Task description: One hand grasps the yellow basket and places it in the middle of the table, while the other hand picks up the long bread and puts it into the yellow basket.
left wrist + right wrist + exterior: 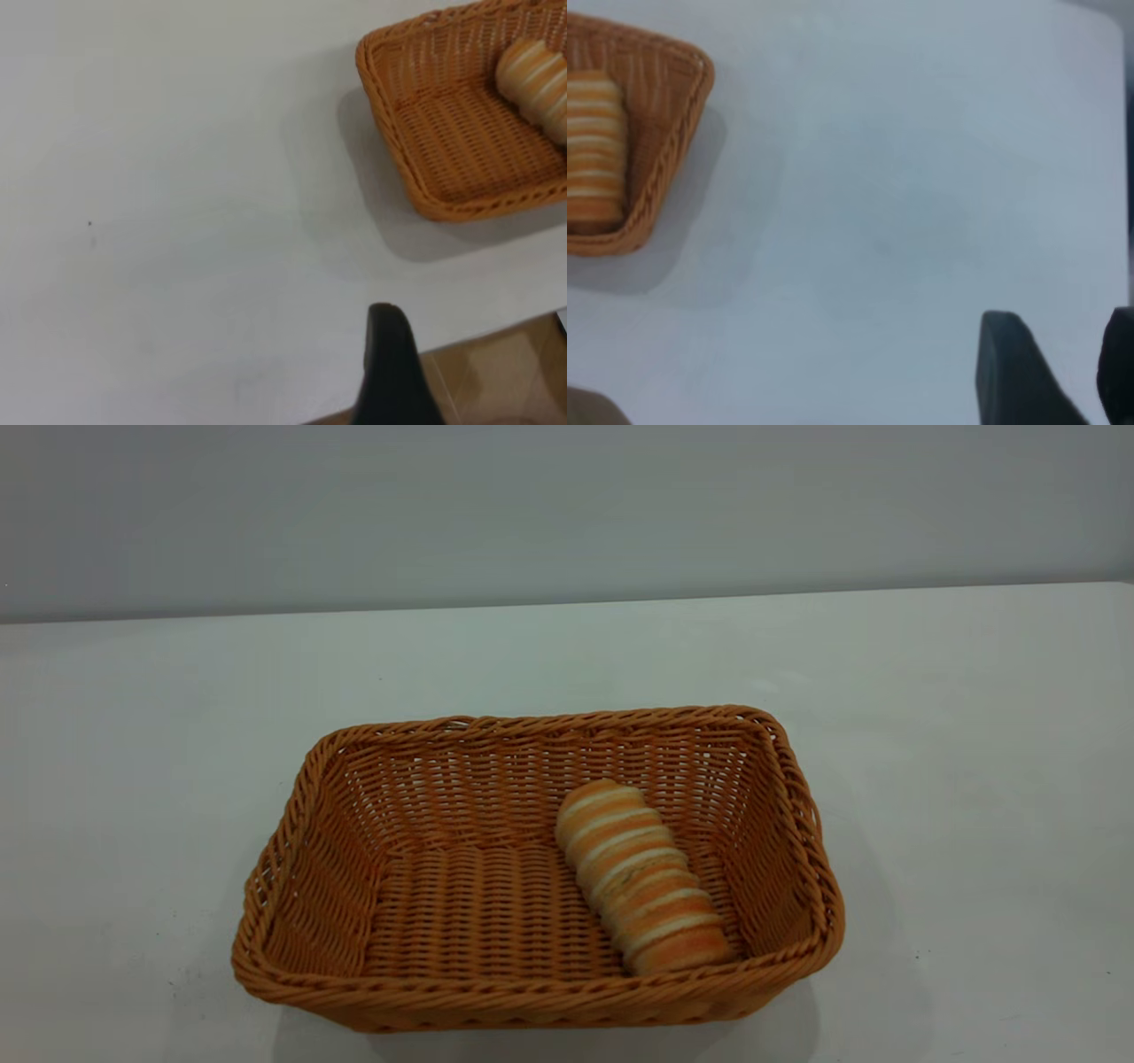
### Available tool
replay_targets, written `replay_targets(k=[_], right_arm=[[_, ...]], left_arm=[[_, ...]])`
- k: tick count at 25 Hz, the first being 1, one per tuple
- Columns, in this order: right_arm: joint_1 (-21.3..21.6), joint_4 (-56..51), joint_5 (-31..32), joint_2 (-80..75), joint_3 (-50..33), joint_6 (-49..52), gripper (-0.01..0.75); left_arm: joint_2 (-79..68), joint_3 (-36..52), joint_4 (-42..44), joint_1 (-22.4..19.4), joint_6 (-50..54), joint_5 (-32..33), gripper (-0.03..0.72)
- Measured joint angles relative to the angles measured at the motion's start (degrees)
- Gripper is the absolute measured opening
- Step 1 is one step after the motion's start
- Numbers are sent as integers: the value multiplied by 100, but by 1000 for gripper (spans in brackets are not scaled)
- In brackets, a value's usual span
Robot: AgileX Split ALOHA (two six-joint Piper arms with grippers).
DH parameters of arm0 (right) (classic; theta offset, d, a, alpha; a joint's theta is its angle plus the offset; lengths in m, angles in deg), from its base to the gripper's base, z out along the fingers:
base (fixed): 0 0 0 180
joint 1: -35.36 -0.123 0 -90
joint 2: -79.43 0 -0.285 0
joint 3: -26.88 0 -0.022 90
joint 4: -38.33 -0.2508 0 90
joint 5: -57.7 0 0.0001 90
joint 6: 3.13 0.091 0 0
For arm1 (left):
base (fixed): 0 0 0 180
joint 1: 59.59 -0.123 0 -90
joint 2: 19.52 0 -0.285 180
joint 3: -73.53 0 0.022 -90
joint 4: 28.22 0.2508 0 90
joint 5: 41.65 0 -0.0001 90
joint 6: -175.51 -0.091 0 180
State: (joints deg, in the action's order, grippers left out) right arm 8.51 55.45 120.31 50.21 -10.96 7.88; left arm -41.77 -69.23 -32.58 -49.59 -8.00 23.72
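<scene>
The ridged golden-and-cream long bread [640,877] lies inside the orange-tan woven wicker basket [523,992] mid-worktop [974,735], so the task looks done; the right end effector [1059,376] is partly open and empty, the left's opening unclear.

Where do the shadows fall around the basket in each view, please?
Exterior view: the yellow basket casts a soft shadow on the table toward the camera. Left wrist view: a broad grey shadow skirts its corner. Right wrist view: shadow lies beside its rim.
</scene>
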Motion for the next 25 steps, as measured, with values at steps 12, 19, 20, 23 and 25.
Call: replay_targets(k=[12, 19, 20, 23, 25], right_arm=[[0, -52, 830, 1891, -17, -149, 277], [0, -484, 830, 2266, -425, -198, 277], [0, -542, 830, 2266, -545, -224, 277], [0, -753, 826, 2266, -929, -288, 277], [0, -834, 770, 2266, -988, -308, 277]], left_arm=[[1455, 394, 48, 0, 6, 159, 536], [1577, 406, 273, 0, 43, 159, 536], [1577, 406, 278, 0, 43, 159, 536], [1577, 418, 278, 0, 43, 159, 536], [1577, 481, 278, 0, 43, 159, 536]])
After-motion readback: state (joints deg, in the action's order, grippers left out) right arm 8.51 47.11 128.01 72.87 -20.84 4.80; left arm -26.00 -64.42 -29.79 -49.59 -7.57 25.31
